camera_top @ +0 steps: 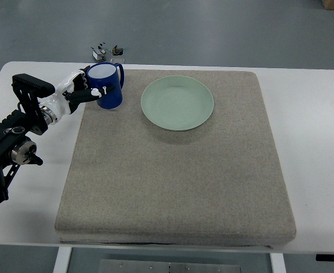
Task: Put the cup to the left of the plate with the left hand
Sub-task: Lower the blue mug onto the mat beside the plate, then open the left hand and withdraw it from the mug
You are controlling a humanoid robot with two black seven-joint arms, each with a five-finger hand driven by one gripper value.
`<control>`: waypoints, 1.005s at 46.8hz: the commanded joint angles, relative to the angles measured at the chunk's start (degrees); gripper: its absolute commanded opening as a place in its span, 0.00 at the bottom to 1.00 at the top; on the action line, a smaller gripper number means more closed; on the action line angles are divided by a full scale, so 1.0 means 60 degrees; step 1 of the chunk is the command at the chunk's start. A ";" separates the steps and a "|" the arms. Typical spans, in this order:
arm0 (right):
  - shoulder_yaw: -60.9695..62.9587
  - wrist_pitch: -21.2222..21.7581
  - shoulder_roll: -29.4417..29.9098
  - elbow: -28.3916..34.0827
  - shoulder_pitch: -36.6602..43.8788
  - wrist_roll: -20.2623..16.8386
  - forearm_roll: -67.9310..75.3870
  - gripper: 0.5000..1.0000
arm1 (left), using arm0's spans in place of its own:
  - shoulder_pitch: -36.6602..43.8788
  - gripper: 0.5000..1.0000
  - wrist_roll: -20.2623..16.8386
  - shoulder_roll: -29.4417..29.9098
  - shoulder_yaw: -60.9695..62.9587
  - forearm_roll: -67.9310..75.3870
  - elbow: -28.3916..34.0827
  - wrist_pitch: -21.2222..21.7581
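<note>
Where the left arm enters from the picture's left edge, the left hand [82, 89] sits at the far left corner of the mat, white-and-black fingers [93, 92] wrapped around the side of the cup [106, 85].

Cup: blue outside, white inside, upright, mouth facing up; long axis vertical. Handle [120, 74] points away from the hand, toward the far right. Interior shows only white; contents cannot be told. It stands on the mat, left of the plate and apart from it. No legible writing.

Plate [177, 103]: pale green, round, lying flat on the mat's far half, nothing on it.

Mat [172, 182]: grey-beige fabric pad, square, covering most of the surface [312, 142], which is white.

Small metal parts [108, 52]: dark cluster on the floor beyond the surface's far edge, behind the cup; detail unclear.

Right hand: not visible.
</note>
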 commanded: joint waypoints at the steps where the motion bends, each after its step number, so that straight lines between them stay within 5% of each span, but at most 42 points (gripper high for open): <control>1: 0.0000 0.0000 0.0000 0.0003 0.0001 0.0000 0.0000 0.87 | 0.0001 0.42 0.0000 0.0000 0.0017 -0.0002 0.0045 0.0006; 13: 0.0000 0.0000 0.0000 0.0003 0.0001 0.0000 0.0000 0.87 | 0.0103 0.66 0.0000 0.0000 0.0032 0.0027 0.0104 0.0006; 20: 0.0000 0.0000 0.0000 0.0003 0.0001 0.0000 0.0000 0.87 | 0.0103 0.92 0.0015 0.0000 0.0032 0.0027 0.0104 -0.0009; 47: 0.0000 0.0000 0.0000 0.0003 0.0001 0.0000 0.0000 0.87 | 0.0074 0.99 0.0030 0.0424 -0.0100 -0.1069 -0.0087 -0.0097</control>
